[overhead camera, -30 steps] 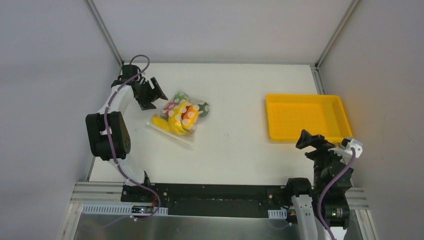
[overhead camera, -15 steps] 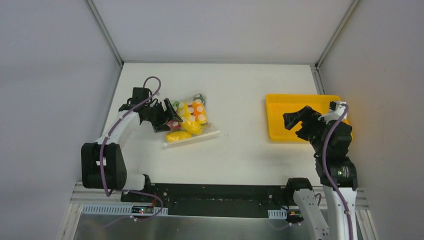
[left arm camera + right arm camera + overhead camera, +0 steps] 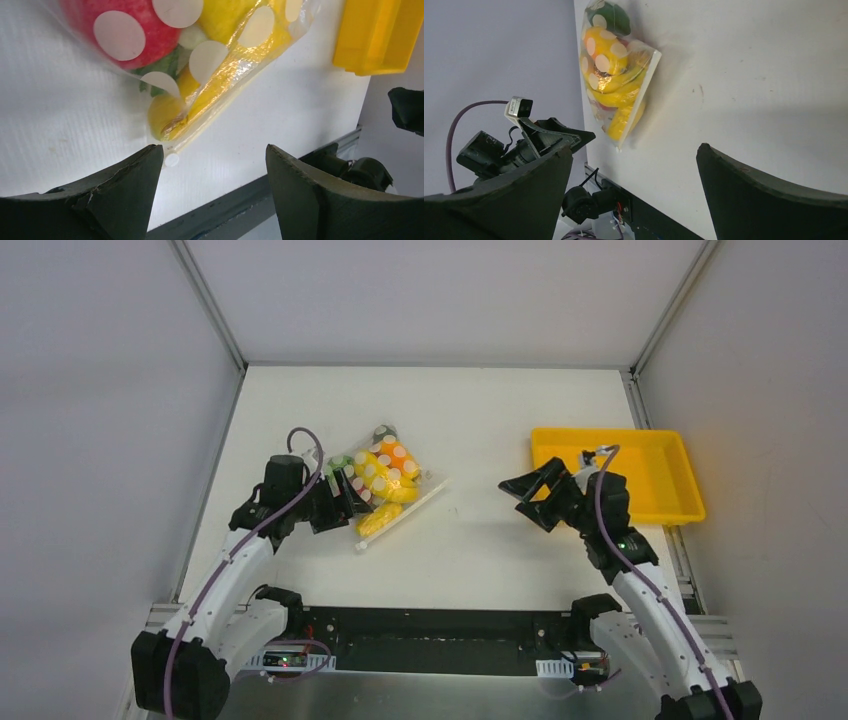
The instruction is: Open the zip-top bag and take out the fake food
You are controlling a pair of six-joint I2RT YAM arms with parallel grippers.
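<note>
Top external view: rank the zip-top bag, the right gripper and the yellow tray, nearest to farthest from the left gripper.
1. zip-top bag: just right of the left gripper, on the left half.
2. right gripper: across the middle, on the right half.
3. yellow tray: far right, beyond the right gripper.

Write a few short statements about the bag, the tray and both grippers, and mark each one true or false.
1. The bag lies on the table with the food inside. True.
2. The tray holds an apple. False: nothing shows in the tray; the food is in the bag.
3. The left gripper has open jaws, close to a corner of the bag. True.
4. The right gripper is shut on the bag. False: its jaws are open, and it is between the bag and the tray, apart from the bag.
</note>
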